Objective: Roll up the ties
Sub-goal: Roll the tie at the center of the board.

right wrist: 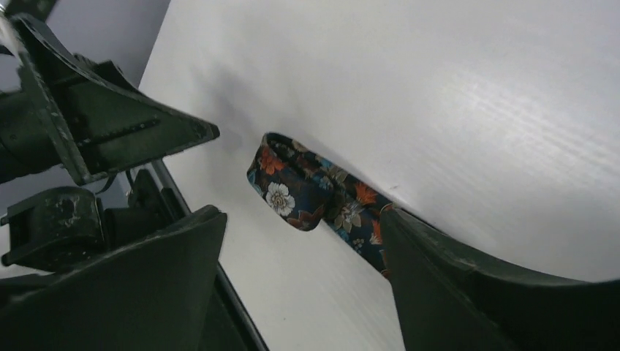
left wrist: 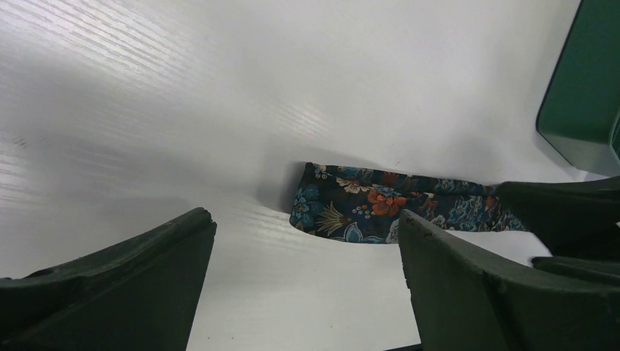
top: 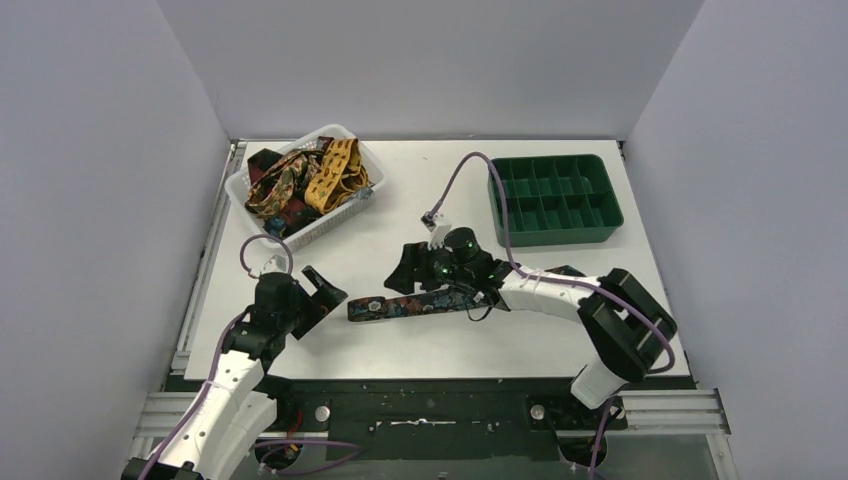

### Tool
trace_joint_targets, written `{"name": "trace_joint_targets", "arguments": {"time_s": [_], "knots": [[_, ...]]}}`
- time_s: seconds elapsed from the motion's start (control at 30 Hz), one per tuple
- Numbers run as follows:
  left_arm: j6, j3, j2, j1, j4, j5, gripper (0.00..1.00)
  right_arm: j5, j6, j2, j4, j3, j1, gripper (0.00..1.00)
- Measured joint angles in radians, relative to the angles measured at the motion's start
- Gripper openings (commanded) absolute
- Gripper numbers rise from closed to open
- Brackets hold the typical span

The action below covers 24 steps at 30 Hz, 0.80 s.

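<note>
You are looking at the white basket (top: 240, 195) at the far left of the tabletop (top: 400, 190), and it is holding a heap of ties (top: 310, 180), among them mustard-yellow and dark red ones. One floral tie (top: 410, 305) is lying outside the basket, on the near side of it and toward the green tray (top: 555, 235), stretched flat on the tabletop. The end of it nearer the basket is curling over into a small loop, which the right wrist view is showing best (right wrist: 307, 190).

Your left gripper (top: 325, 290) is hovering just near-side of the basket, released, with its jaws spread wide. In the left wrist view (left wrist: 305, 219) it is facing the looped end of the floral tie (left wrist: 365, 208) without touching it.

Your right gripper (top: 440, 290) is sitting farther from the basket, over the middle of the same tie, also released and gaping. In its own view (right wrist: 301, 219) the tie is running between the jaws and disappearing behind one finger (right wrist: 453, 285). That finger is not pressing on the fabric.
</note>
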Motion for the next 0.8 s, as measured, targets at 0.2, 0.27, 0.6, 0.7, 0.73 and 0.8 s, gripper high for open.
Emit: {"name": "trace_joint_targets", "arguments": {"time_s": [0.2, 0.27, 0.6, 0.7, 0.73, 0.8], "knots": [[0.0, 0.0, 0.002, 0.004, 0.001, 0.018, 0.94, -0.114, 0.22, 0.164, 0.009, 0.008, 0.024, 0.56], [0.001, 0.0, 0.003, 0.004, 0.001, 0.026, 0.94, -0.127, 0.249, 0.174, 0.015, 0.008, 0.031, 0.51], [0.008, 0.0, 0.019, 0.004, 0.008, 0.054, 0.94, -0.159, 0.326, 0.203, 0.049, 0.03, 0.036, 0.44], [0.01, -0.001, 0.026, 0.004, 0.015, 0.064, 0.94, -0.161, 0.328, 0.23, 0.035, 0.045, 0.035, 0.4], [0.01, -0.002, 0.026, 0.004, 0.018, 0.068, 0.94, -0.163, 0.328, 0.237, 0.032, 0.049, 0.035, 0.39], [0.012, -0.004, 0.026, 0.004, 0.024, 0.074, 0.93, -0.169, 0.329, 0.25, 0.027, 0.058, 0.035, 0.38]]}}
